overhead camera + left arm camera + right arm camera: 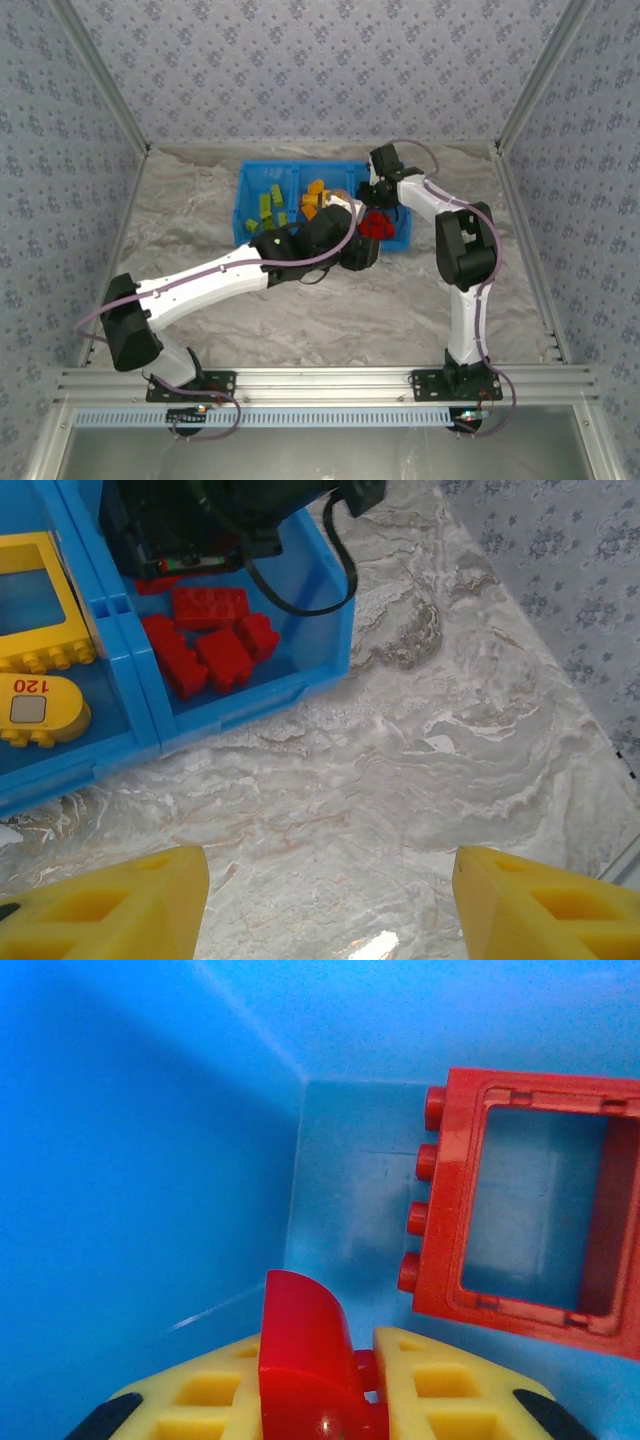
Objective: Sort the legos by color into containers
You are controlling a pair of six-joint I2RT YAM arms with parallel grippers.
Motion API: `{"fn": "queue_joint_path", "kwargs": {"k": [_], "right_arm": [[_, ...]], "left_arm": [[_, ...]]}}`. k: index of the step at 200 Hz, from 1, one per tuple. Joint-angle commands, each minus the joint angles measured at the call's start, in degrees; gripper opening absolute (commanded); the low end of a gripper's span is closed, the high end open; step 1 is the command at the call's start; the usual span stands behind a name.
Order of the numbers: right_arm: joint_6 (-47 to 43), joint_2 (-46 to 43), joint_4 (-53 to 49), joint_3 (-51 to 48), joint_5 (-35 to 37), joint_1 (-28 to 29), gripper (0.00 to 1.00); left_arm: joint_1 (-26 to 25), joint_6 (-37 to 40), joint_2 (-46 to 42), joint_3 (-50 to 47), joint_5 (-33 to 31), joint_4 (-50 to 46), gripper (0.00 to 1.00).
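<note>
Since the blue bin sits mid-table toward the far edge, both arms reach forward to it. Its right-end compartment holds the red legos. My right gripper hangs low over a corner of it, clamped on a curved red brick. The floor lies straight below, with a red frame just beside (no overlap, I judge). The left gripper gapes empty over bare table off the bin's near right corner.

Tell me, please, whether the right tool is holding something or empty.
Holding: the right tool is shut on a red brick, pinched between its yellow fingers.
</note>
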Motion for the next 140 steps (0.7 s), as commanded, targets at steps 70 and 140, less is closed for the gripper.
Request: {"fn": "queue_joint_path", "kwargs": {"k": [70,140], "right_arm": [[0.20,-3.00,1.58,0.66,-1.40,-0.34,0.49],[-0.15,-28.45,-0.15,-11.10,4.31,0.63,0.47]], "left_arm": [[-3.99,3.01,-0.68,3.54,-8.90,-4.01,0.66],[-3.67,0.64,-8.47,0.42,-14.30,-10.76,0.68]]}}
